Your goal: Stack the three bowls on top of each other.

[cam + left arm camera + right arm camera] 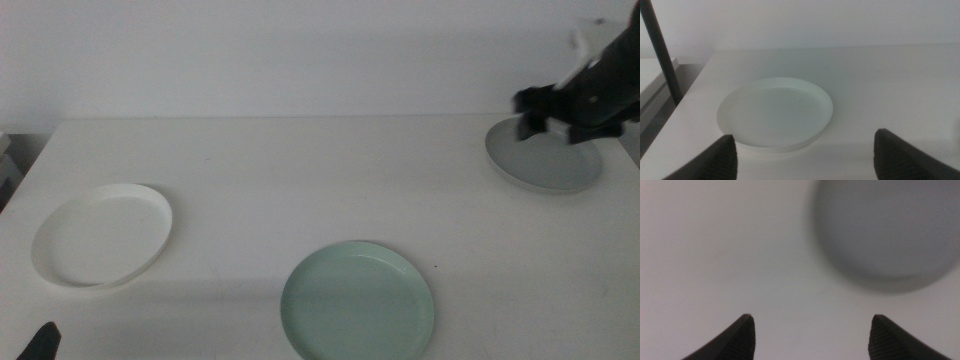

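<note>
Where right gripper point(545, 112) hovers, grey bowl point(545, 158), bare table point(300, 170)

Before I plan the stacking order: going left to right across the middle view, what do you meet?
Left gripper at the bottom edge → white bowl → mint green bowl → grey bowl, with the right gripper hovering over its far rim, jaws open.

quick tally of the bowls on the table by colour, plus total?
white bowl: 1
mint green bowl: 1
grey bowl: 1
Total: 3, all apart on the table, none stacked.
</note>
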Controlling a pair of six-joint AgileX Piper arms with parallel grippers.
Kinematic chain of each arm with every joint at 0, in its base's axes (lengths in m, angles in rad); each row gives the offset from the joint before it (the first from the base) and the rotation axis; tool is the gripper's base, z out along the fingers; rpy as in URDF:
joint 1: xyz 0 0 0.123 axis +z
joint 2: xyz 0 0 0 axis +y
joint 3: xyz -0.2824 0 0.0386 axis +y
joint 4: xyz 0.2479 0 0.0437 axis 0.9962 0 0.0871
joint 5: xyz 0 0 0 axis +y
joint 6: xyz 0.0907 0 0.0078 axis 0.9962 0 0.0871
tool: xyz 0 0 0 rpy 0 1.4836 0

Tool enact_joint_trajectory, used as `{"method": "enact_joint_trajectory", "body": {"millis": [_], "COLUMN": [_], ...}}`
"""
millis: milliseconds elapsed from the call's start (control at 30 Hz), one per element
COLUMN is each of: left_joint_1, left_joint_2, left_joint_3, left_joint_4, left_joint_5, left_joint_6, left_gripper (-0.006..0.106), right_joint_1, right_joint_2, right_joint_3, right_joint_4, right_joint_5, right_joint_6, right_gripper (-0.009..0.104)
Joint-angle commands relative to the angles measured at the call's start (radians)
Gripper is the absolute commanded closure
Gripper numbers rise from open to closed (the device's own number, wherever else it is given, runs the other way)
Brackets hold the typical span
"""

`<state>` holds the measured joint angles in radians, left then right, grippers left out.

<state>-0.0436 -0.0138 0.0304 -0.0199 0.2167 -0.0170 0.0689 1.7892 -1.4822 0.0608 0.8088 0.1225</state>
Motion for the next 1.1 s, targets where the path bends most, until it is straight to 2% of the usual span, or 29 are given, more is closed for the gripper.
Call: {"method": "enact_joint_trajectory", "body": {"millis": [0, 300, 533, 633, 733, 833, 867, 967, 1067], "left_joint_1": [-0.004, -0.004, -0.004, -0.004, -0.004, -0.004, -0.004, -0.004, -0.004], "left_joint_2": [-0.013, -0.013, -0.013, -0.013, -0.013, -0.013, -0.013, -0.013, -0.013], "left_joint_3": [-0.005, -0.005, -0.005, -0.005, -0.005, -0.005, -0.005, -0.005, -0.005], "left_joint_4": [0.0, 0.0, 0.0, 0.0, 0.0, 0.0, 0.0, 0.0, 0.0], "left_joint_5": [-0.074, -0.074, -0.074, -0.074, -0.074, -0.074, -0.074, -0.074, -0.074], "left_joint_6": [-0.011, -0.011, -0.011, -0.011, -0.011, -0.011, -0.011, -0.011, -0.011], "left_gripper": [-0.004, -0.004, -0.004, -0.004, -0.004, -0.004, -0.004, -0.004, -0.004], "right_joint_1": [-0.076, -0.254, -0.282, -0.282, -0.282, -0.282, -0.282, -0.281, -0.262], "right_joint_2": [0.024, 0.317, 0.468, 0.507, 0.528, 0.532, 0.526, 0.492, 0.389], "right_joint_3": [-0.111, -0.43, -0.502, -0.503, -0.503, -0.503, -0.503, -0.49, -0.41], "right_joint_4": [-0.026, -0.014, -0.008, 0.019, 0.058, 0.07, 0.07, 0.086, 0.13], "right_joint_5": [0.012, 0.034, -0.007, -0.043, -0.071, -0.077, -0.075, -0.054, -0.044], "right_joint_6": [-0.019, -0.051, -0.051, -0.052, -0.077, -0.092, -0.092, -0.092, -0.122], "right_gripper": [0.039, 0.039, 0.042, 0.045, 0.056, 0.081, 0.094, 0.096, 0.096]}}
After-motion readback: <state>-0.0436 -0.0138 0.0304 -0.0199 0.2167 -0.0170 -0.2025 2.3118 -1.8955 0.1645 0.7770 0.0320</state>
